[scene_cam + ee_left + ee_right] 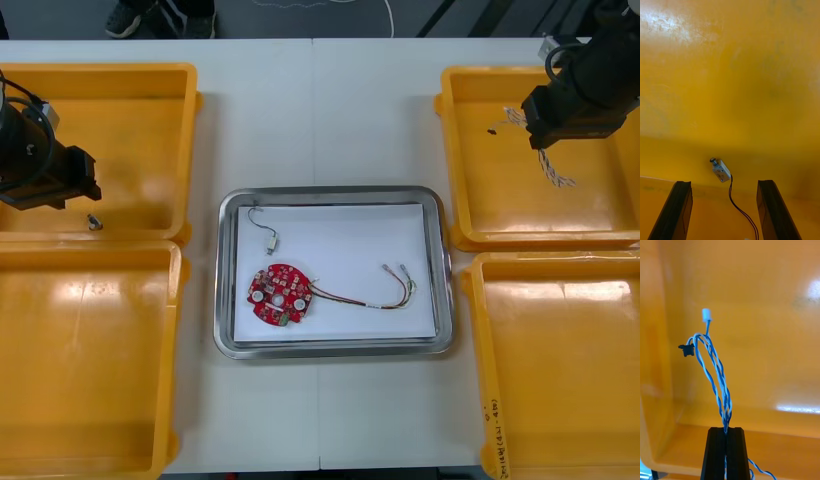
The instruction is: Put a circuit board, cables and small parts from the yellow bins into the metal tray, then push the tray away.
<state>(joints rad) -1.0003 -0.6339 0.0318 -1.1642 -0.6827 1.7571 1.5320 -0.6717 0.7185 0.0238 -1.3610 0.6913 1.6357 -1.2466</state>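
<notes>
My right gripper hangs over the far right yellow bin, shut on the twisted blue and white cable, whose ends dangle below it. The fingers pinch the cable's loop, its white and black plugs sticking out. My left gripper is open over the far left yellow bin, just above a small metal part with a black lead; the same part lies near that bin's front wall. The metal tray holds a red circuit board, a red and yellow cable and a black cable.
Two more yellow bins, near left and near right, stand in front. The tray is lined white inside.
</notes>
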